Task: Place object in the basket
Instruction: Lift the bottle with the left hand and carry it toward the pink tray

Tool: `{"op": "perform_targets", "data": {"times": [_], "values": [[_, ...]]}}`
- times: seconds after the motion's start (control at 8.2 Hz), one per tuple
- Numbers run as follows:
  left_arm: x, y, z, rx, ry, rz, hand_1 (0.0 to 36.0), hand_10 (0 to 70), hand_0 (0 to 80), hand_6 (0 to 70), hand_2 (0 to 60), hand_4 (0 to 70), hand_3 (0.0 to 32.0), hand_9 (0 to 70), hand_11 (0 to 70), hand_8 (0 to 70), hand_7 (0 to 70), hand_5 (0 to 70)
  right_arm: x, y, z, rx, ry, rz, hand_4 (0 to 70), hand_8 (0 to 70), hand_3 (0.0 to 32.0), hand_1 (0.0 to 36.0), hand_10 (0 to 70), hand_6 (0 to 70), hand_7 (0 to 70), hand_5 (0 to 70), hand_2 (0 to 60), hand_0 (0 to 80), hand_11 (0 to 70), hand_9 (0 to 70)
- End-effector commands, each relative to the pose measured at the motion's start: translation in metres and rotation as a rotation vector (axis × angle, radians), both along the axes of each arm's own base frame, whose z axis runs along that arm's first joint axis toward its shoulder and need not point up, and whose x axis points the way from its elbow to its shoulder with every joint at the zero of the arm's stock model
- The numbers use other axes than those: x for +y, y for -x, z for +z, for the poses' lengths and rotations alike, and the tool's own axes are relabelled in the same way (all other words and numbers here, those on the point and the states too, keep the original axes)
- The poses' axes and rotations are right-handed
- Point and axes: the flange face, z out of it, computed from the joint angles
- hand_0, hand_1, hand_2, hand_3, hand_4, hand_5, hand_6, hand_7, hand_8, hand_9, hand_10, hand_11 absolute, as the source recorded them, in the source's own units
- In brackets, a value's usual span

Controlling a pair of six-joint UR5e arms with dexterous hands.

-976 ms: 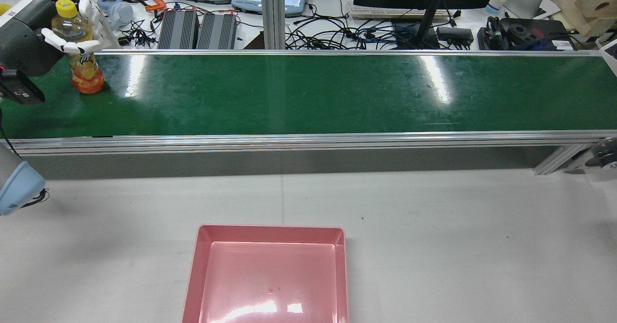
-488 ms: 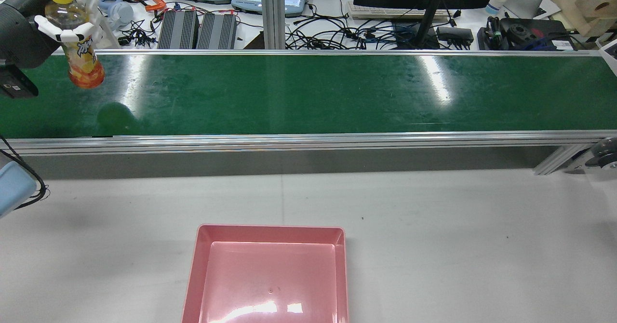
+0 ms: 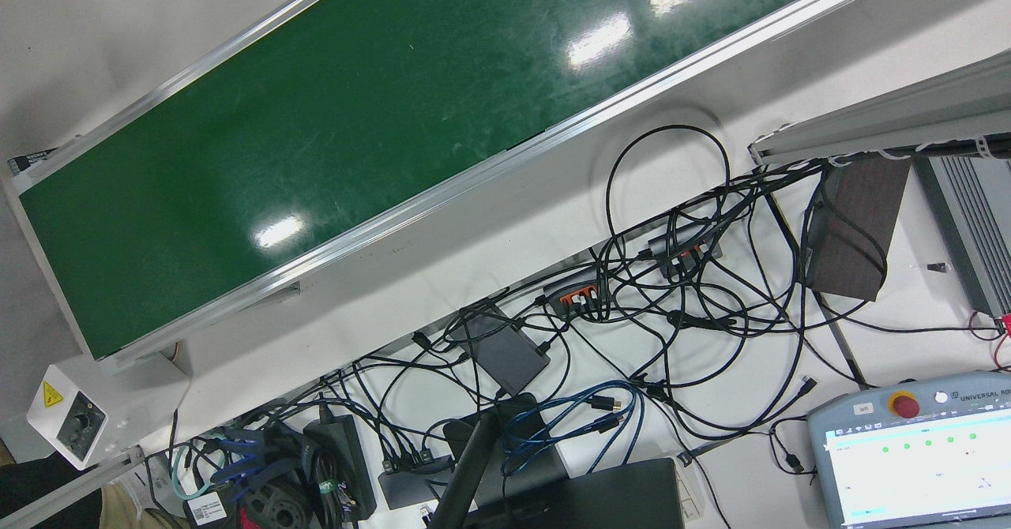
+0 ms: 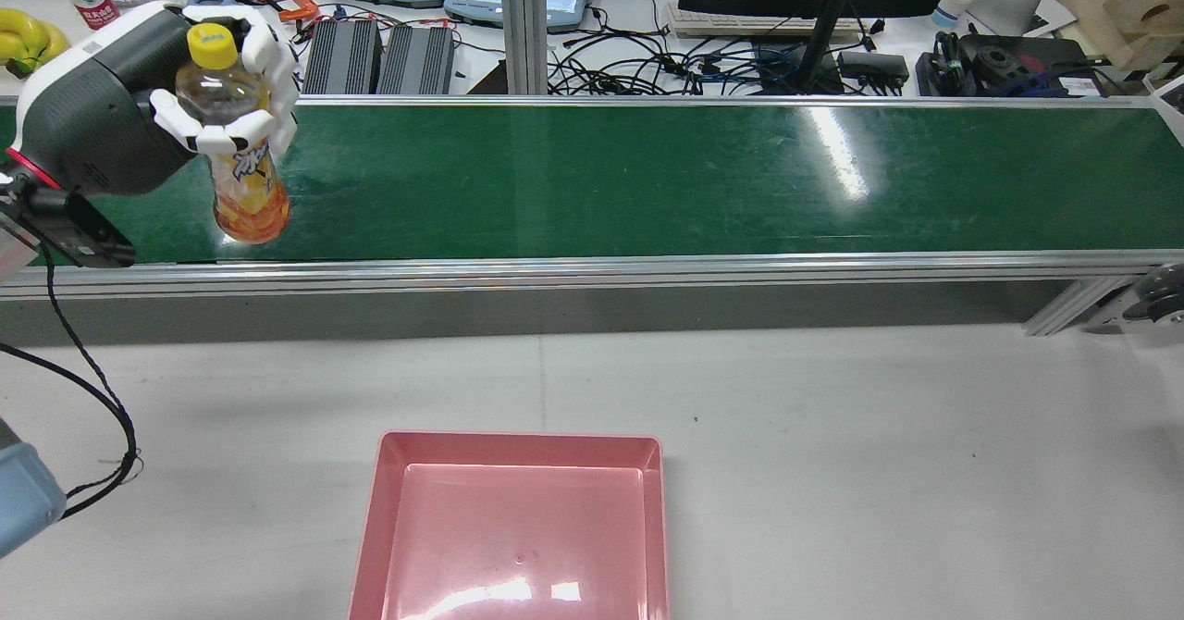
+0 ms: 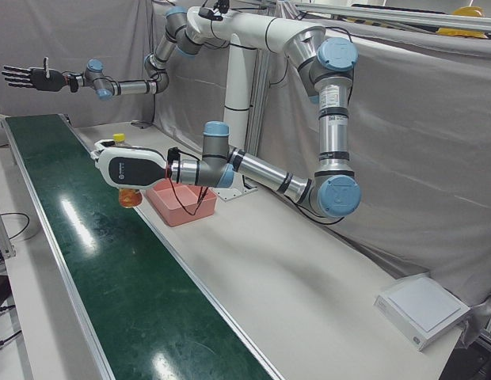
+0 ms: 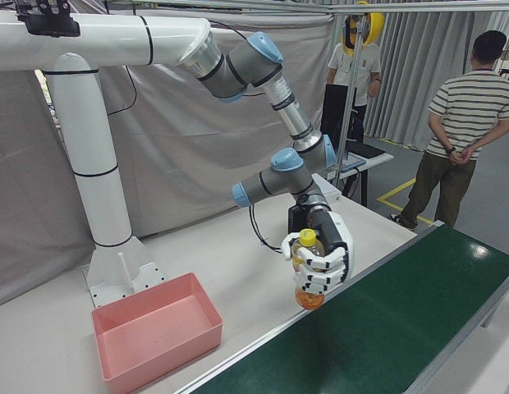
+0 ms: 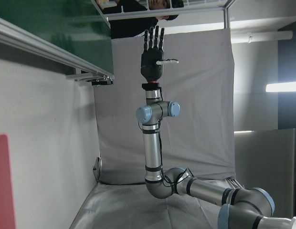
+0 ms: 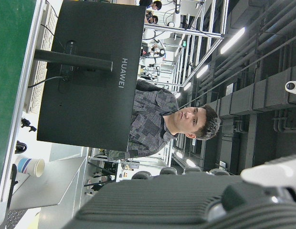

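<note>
Left hand (image 4: 217, 111) has its fingers wrapped round the upper body of the bottle (image 4: 242, 171), just under the yellow cap, so the heavier orange-filled lower half hangs below the grip and the bottle sits close to upright. Bottle looks clear of the green conveyor belt (image 4: 647, 180) in the right-front view (image 6: 308, 275), base hanging over the belt's near edge, on the basket side of the hand. Pink basket (image 4: 518, 527) sits on the white table (image 4: 879, 435), well away from the hand, across the conveyor rail, and it's empty. My read: lift is done, carry to the basket is the step in hand, roughly mid-task. High grip leaves the bottle's base free, so it can go in base-first; risk is swing or slip, since only the shoulder is held. Right hand (image 5: 28, 77) is far off to the other end of the belt, fingers spread flat, holding nothing, parked out of the way.
</note>
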Motion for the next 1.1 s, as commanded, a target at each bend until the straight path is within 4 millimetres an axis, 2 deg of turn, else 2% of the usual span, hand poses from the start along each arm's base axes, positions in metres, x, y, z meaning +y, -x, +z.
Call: {"op": "perform_targets", "data": {"times": [0.0, 0.49, 0.61, 0.73, 0.85, 0.98], "values": [[0.099, -0.06, -0.046, -0.055, -0.104, 0.154, 21.2, 70.0, 74.4, 70.0, 60.0, 70.0, 0.0, 70.0, 70.0, 70.0, 70.0, 70.0, 0.0, 0.0, 0.0, 0.0, 0.0, 0.0, 0.0, 0.0, 0.0, 0.0, 0.0, 0.0, 0.0, 0.0, 0.0, 0.0, 0.0, 0.0], [0.181, -0.15, -0.064, -0.063, -0.155, 0.261, 19.6, 70.0, 72.6, 70.0, 60.0, 70.0, 0.0, 70.0, 70.0, 70.0, 70.0, 70.0, 0.0, 0.0, 0.0, 0.0, 0.0, 0.0, 0.0, 0.0, 0.0, 0.0, 0.0, 0.0, 0.0, 0.0, 0.0, 0.0, 0.0, 0.0], [0.193, -0.163, -0.063, -0.075, -0.155, 0.27, 20.0, 70.0, 75.1, 70.0, 60.0, 70.0, 0.0, 70.0, 70.0, 70.0, 70.0, 70.0, 0.0, 0.0, 0.0, 0.0, 0.0, 0.0, 0.0, 0.0, 0.0, 0.0, 0.0, 0.0, 0.0, 0.0, 0.0, 0.0, 0.0, 0.0], [0.193, -0.163, -0.063, -0.074, -0.161, 0.267, 19.6, 70.0, 74.4, 70.0, 60.0, 70.0, 0.0, 70.0, 70.0, 70.0, 70.0, 70.0, 0.0, 0.0, 0.0, 0.0, 0.0, 0.0, 0.0, 0.0, 0.0, 0.0, 0.0, 0.0, 0.0, 0.0, 0.0, 0.0, 0.0, 0.0], [0.194, -0.163, -0.064, -0.054, -0.17, 0.28, 17.0, 70.0, 75.9, 70.0, 46.7, 70.0, 0.0, 70.0, 70.0, 70.0, 70.0, 70.0, 0.0, 0.0, 0.0, 0.0, 0.0, 0.0, 0.0, 0.0, 0.0, 0.0, 0.0, 0.0, 0.0, 0.0, 0.0, 0.0, 0.0, 0.0], [0.194, -0.16, -0.063, -0.046, -0.162, 0.317, 8.9, 70.0, 79.5, 70.0, 4.4, 70.0, 0.0, 70.0, 70.0, 70.0, 70.0, 70.0, 0.0, 0.0, 0.0, 0.0, 0.0, 0.0, 0.0, 0.0, 0.0, 0.0, 0.0, 0.0, 0.0, 0.0, 0.0, 0.0, 0.0, 0.0]]}}
